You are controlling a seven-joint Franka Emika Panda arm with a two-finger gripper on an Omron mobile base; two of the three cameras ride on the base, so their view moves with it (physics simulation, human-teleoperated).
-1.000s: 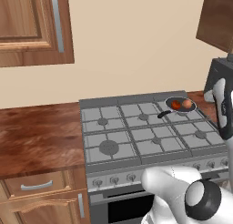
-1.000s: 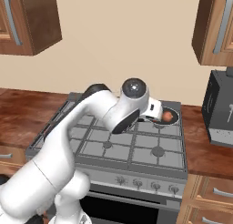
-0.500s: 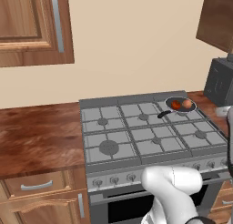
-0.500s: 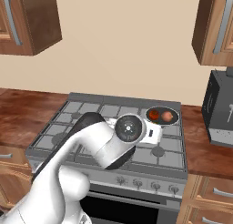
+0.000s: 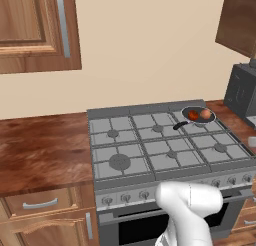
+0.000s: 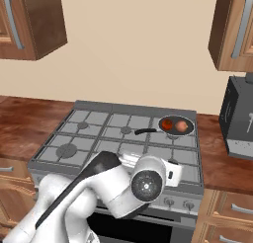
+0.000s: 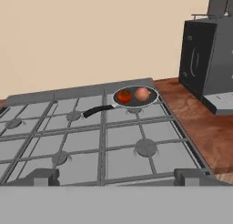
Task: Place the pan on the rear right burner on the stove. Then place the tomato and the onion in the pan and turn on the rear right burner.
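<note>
The small round black frying pan with a thin grey rim (image 7: 135, 96) is sitting on the rear right burner of the wide grey steel six-burner stove (image 7: 91, 141), its short black handle pointing toward nine o'clock in the hand view. Inside it, the small red-orange tomato (image 7: 124, 96) is lying just beside the pale tan-pink onion (image 7: 142, 94), the tomato at the nine o'clock side. The jaws (image 7: 118, 176) are standing released, spread wide and grasping nothing, hanging high over the stove's front edge; the pan is lying well apart from them, toward twelve o'clock. A dark grey boxy appliance (image 7: 207, 54) is standing on the brown wooden surface (image 7: 200, 127) at two o'clock.
</note>
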